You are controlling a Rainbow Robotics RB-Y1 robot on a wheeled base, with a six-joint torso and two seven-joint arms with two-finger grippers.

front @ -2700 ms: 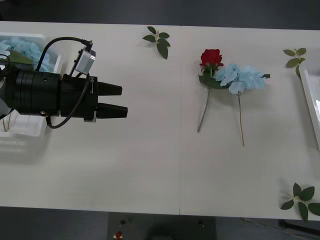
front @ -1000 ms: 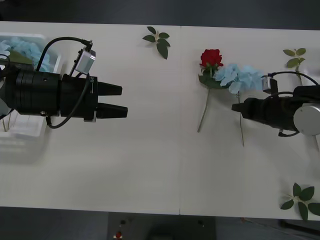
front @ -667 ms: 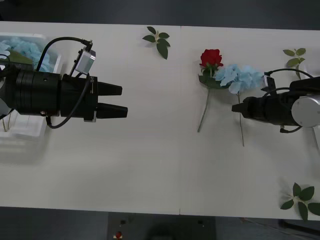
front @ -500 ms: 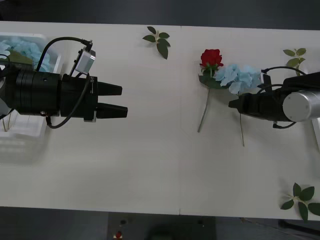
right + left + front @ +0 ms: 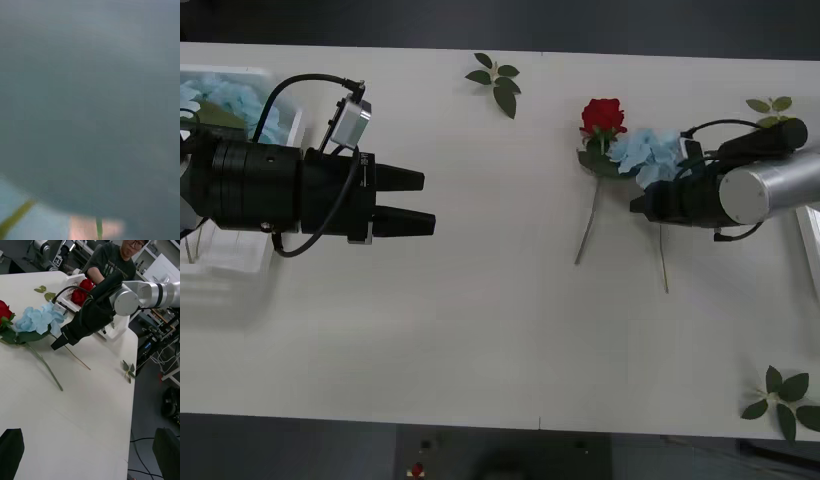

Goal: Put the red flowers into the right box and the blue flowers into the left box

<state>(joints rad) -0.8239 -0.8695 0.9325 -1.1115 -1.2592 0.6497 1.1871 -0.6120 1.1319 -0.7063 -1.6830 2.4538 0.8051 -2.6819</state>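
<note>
lying together mid-table, one red rose [image 5: 603, 116] and one blue hydrangea stem [image 5: 658, 155] remain unsorted; right gripper [image 5: 638, 206], fingers apart, hovers at the hydrangea's stem; left gripper [image 5: 418, 202] waits, fingers apart, near the left box [image 5: 242, 72], which holds blue blooms.

The left gripper [image 5: 416, 201] is hovering with its 2 fingers parted. The right gripper [image 5: 638, 205] is reaching leftward, fingertips apart.

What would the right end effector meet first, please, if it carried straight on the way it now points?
Hard to say. The right end effector has its tip low above the blue flower's stem, and the red rose's stem lies close by. Its exact height and slant are unclear, so which it would meet first can't be told.
</note>
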